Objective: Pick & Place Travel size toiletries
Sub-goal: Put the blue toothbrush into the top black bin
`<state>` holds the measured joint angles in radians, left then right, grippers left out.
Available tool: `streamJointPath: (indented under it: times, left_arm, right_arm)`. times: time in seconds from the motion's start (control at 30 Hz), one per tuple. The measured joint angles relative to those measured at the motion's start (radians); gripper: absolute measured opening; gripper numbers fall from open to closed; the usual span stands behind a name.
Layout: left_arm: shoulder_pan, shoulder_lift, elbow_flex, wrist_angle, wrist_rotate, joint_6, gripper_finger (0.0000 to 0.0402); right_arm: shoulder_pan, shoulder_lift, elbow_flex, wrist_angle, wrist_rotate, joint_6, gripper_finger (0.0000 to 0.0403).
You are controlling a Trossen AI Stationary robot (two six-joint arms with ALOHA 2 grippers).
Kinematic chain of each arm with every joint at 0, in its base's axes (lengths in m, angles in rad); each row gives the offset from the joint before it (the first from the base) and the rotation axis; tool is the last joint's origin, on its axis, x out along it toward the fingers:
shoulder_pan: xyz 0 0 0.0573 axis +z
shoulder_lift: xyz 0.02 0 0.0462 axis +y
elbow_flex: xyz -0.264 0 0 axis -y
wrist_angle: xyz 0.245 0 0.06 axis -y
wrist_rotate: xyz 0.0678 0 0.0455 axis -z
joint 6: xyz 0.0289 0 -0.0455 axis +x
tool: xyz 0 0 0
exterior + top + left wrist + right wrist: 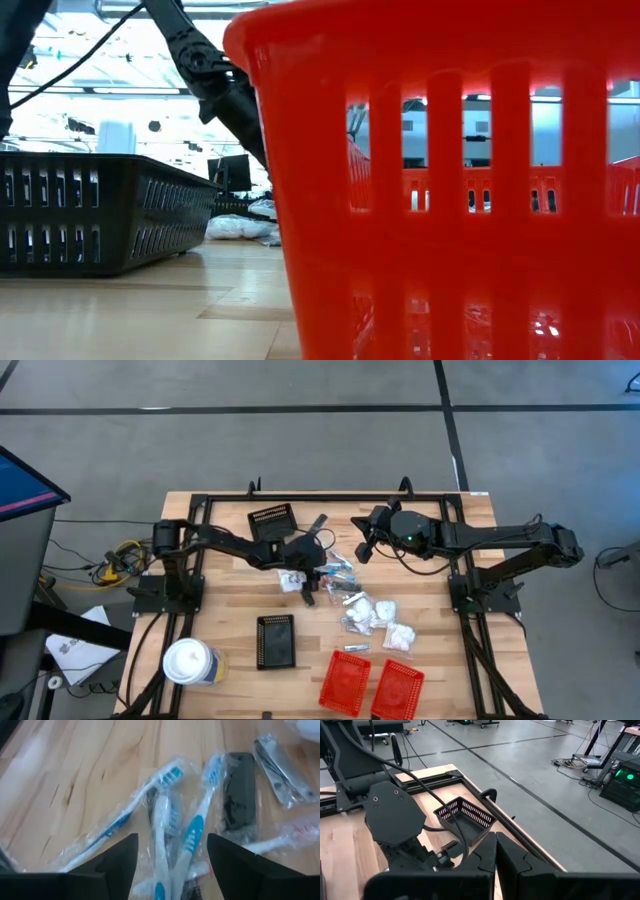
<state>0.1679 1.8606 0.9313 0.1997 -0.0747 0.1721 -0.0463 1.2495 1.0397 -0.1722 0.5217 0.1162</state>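
Left hand open, empty, over clear-wrapped toothbrushes mid-surface; a dark packet lies beside them. Right hand raised, fingers together, apparently empty. Low view blocked by red basket.

Bare wood betw black basket & toiletry pile; red baskets block near edge.

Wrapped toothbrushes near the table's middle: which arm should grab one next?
Left. Its open pincer hangs right over the wrapped toothbrushes, fingers straddling them. The right pincer is shut, raised and off toward the table's far edge.
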Motion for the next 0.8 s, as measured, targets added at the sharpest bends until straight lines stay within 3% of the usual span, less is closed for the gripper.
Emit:
streamJointPath:
  times: [0.5, 0.8]
  left_arm:
    - [0.048, 0.007, -0.004, -0.011, 0.056, -0.057, 0.0174]
    - [0.048, 0.007, -0.004, -0.027, 0.108, -0.058, 0.0160]
  right_arm:
    - [0.000, 0.000, 0.000, 0.001, 0.000, 0.016, 0.0000]
    - [0.000, 0.000, 0.000, 0.000, 0.000, 0.016, 0.0000]
